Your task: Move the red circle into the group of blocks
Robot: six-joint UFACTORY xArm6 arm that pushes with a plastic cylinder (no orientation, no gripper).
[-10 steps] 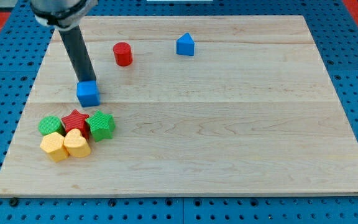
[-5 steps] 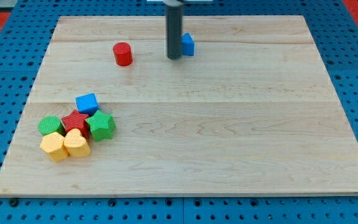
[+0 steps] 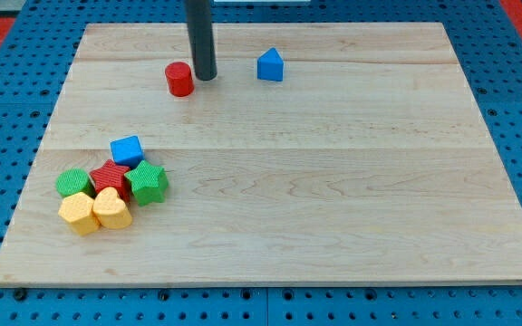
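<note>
The red circle stands near the view's top, left of centre. My tip is just to its right, close to it or touching it. The group sits at the lower left: a blue cube, a red star, a green star, a green block, a yellow block and a yellow heart, all packed together.
A blue house-shaped block stands alone near the view's top, right of my tip. The wooden board lies on a blue pegboard surface.
My tip moved from the blue cube at the left, across to the blue house-shaped block, then back left to the red circle. The blue cube slid down against the group.
</note>
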